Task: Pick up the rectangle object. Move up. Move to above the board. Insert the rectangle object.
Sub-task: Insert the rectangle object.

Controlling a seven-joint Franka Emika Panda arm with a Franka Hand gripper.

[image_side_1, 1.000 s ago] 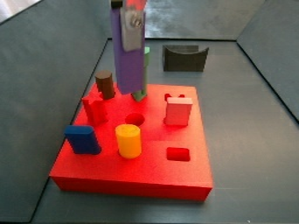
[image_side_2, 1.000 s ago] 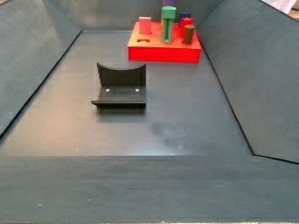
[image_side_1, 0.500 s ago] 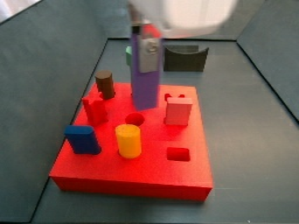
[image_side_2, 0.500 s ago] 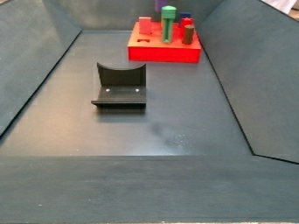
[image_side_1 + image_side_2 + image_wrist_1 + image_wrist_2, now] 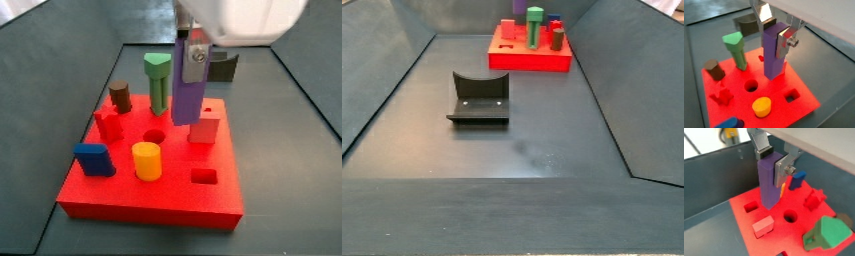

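Observation:
My gripper is shut on the upper part of the rectangle object, a long purple bar held upright. Both wrist views show the bar clamped between the silver fingers. Its lower end hangs just over the red board, between the round hole and the pink block. The green post stands just behind and to the left of the bar. In a side view the board is far off, and the gripper does not show clearly there.
On the board stand a yellow peg, a blue block, a brown peg and a red peg. A square hole lies near the front. The dark fixture stands on the floor beyond the board.
My gripper has carried the purple bar to the right across the board, from in front of the green post towards the pink block. The pegs have not moved.

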